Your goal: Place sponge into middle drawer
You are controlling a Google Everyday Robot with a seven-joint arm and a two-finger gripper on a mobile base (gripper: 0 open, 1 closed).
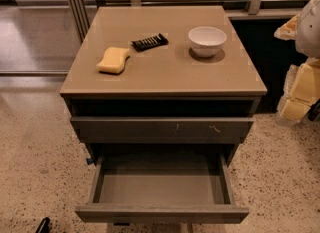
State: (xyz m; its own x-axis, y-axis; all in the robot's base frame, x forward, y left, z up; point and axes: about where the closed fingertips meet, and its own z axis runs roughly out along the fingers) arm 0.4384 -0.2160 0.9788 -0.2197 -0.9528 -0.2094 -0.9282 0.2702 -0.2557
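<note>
The robot's hand (299, 94), pale yellow and partly cut off at the edge of view, hangs off the right side of the desk (165, 79), just beyond its front corner and apart from everything on top. How far it is open, and whether it holds anything, cannot be told from where I stand. The sponge (114, 59) lies flat on the desk top, well apart from the hand, across the surface from it and near the opposite edge. Between sponge and hand, toward the back, sit a black ribbed bar (149, 41), just beside the sponge, and a white bowl (207, 40), the closest of the three to the hand. Lower down and off to the hand's left, the middle drawer (160, 187) stands pulled well out over the speckled floor (35, 142), its flat grey tray in plain sight. Above it, the scratched drawer front (162, 127) sits only slightly forward of the desk.
</note>
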